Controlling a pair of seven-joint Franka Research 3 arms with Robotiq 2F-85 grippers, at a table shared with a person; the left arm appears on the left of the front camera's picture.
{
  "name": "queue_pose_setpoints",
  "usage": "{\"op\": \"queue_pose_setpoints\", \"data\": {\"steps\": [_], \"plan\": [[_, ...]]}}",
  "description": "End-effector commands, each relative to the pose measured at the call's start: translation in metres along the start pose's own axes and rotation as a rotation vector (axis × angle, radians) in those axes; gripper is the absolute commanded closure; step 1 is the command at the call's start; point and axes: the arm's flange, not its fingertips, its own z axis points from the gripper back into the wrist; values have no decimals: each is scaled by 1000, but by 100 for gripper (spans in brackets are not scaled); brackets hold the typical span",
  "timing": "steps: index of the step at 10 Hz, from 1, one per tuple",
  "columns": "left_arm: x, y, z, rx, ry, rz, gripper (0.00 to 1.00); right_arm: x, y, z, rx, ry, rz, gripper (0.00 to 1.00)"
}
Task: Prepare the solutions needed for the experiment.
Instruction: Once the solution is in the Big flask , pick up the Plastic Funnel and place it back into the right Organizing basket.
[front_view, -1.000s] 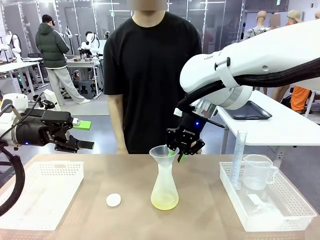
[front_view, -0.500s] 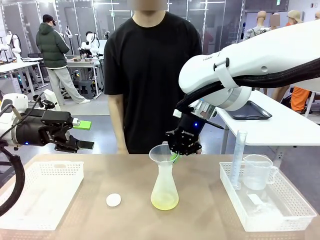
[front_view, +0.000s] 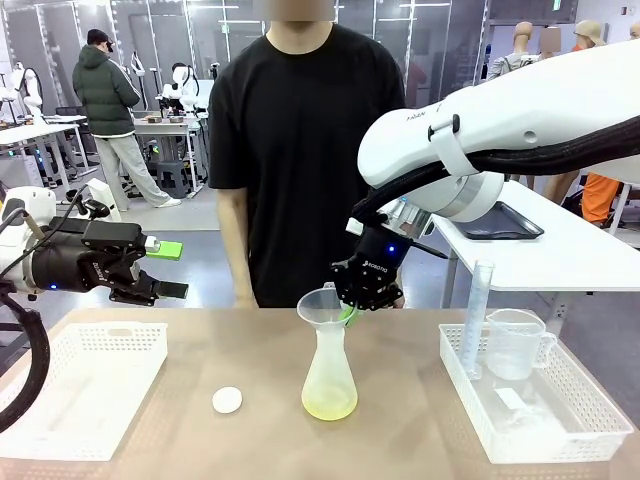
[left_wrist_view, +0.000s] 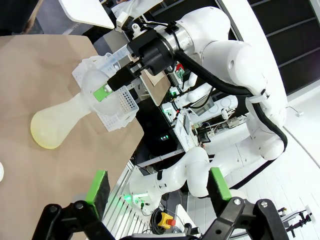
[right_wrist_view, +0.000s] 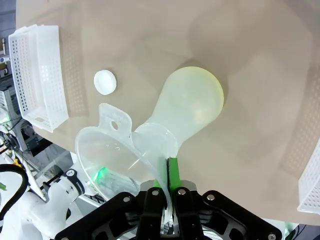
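A translucent white conical flask (front_view: 328, 375) stands mid-table with a shallow layer of pale yellow-green solution (front_view: 329, 405) at its bottom. A clear plastic funnel (front_view: 321, 304) sits tilted at its mouth. My right gripper (front_view: 350, 312) reaches down from the right and is shut on the funnel's rim. In the right wrist view the gripper (right_wrist_view: 165, 175) pinches the funnel (right_wrist_view: 107, 160) wall just above the flask (right_wrist_view: 192, 102). My left gripper (front_view: 172, 270) hangs open above the left tray, holding nothing. Its wrist view shows the open gripper (left_wrist_view: 157, 187) with the flask (left_wrist_view: 65, 117) far off.
A small round white stopper disc (front_view: 227, 400) lies left of the flask. A white mesh tray (front_view: 100, 330) sits at the left. Another tray (front_view: 560, 455) at the right holds a tall measuring cylinder (front_view: 480, 315) and a beaker (front_view: 515, 345). A person stands at the far edge.
My right gripper has shut onto the funnel's rim. The funnel has shifted slightly left and tilted. The left arm has not moved.
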Motion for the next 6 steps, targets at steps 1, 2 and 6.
{"op": "queue_pose_setpoints", "data": {"steps": [1,2,6], "plan": [[1,-2,-2,-23,-15,9,0,-15,5,1,36,-29,-11,100],[1,-2,-2,-23,-15,9,0,-18,6,4,30,-34,-9,100],[1,-2,-2,-23,-15,9,0,-34,13,25,35,-83,25,100]]}}
